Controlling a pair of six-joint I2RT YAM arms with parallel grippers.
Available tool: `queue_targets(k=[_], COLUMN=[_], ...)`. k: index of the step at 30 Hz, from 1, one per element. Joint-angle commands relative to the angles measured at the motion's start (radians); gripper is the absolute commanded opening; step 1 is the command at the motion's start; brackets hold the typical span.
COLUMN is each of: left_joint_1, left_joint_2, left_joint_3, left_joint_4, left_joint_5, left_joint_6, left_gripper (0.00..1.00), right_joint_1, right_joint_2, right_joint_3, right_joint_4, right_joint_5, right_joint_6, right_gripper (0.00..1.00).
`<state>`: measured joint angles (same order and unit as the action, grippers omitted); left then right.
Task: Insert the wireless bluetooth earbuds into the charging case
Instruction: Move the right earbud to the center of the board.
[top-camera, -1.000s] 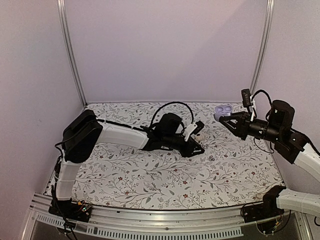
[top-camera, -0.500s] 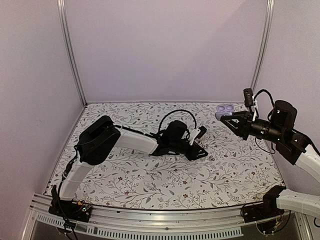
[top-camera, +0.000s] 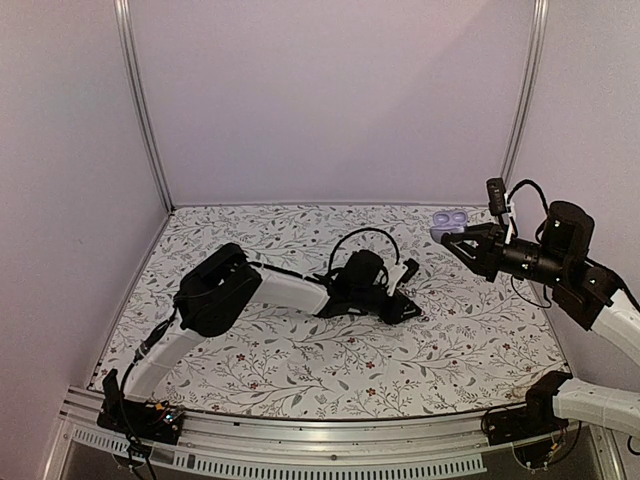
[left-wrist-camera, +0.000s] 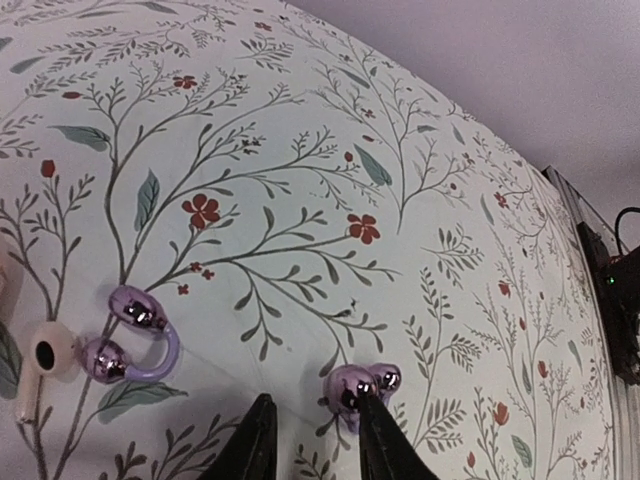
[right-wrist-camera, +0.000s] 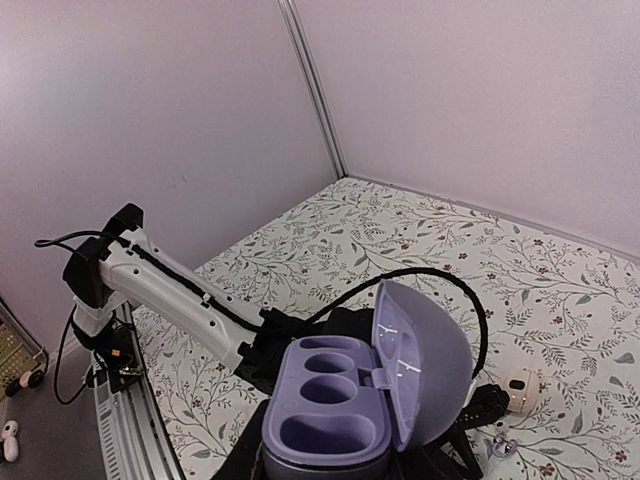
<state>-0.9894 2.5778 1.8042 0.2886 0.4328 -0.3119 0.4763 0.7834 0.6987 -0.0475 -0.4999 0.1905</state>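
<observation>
Reach is what has changed: over the past second your left arm (top-camera: 285, 288) has stretched further across the floral table (top-camera: 250, 350), its elbow swinging in toward the middle, and the left jaws have settled low just right of centre. In the left wrist view those jaws are released, tips spread. A glossy purple earbud (left-wrist-camera: 358, 386) lies just ahead of the right-hand tip, close to it but neither between the two tips nor gripped. Off to the left lies a second purple earbud (left-wrist-camera: 140, 335), this one with a curved hook, and just beside it a cream earbud-like piece (left-wrist-camera: 42, 360) at the edge of the frame. Further back and to the right, your right arm (top-camera: 560, 255) has barely moved. The right jaws stay clenched on the charging case (right-wrist-camera: 340, 400), holding it up off the table with the lid swung open and all three wells empty. So the approach looks nearly finished, but nothing has been picked up and no earbud is seated yet. You will likely need to nudge the left jaws sideways to centre that first earbud before closing — it is small and slick, and an off-centre pinch could squirt it away.
</observation>
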Motion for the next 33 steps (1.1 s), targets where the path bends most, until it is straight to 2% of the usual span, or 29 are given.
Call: queue_targets(k=[1,12,23,27,33], left_joint_1=[-0.018,-0.034,-0.046,-0.042,-0.007], left_joint_2=[0.036,0.094,0.098,0.048,-0.092], left_joint_3=[0.04,0.086,0.107,0.041,-0.132], left_joint_4=[-0.025,-0.056,-0.126,-0.099,-0.03], left_joint_5=[-0.005,0.008,-0.023,-0.028,-0.03], left_joint_6=[0.002,0.02,0.073,0.083,0.088], left_gripper=[0.28,0.28,0.15,0.06,0.0], right_joint_1=[-0.007,-0.006,-0.007,-0.006,-0.007], right_joint_2=[-0.022,-0.021,-0.029,-0.029,-0.025], right_joint_3=[0.008,0.018,0.016,0.015,0.018], right_joint_4=[-0.015,-0.029,-0.038,-0.04,-0.039], right_joint_5=[-0.003,-0.006,0.003,0.0,-0.005], right_joint_6=[-0.018,-0.032,-0.037,-0.039,-0.037], right_gripper=[0.0,0.0,0.0,0.0,0.0])
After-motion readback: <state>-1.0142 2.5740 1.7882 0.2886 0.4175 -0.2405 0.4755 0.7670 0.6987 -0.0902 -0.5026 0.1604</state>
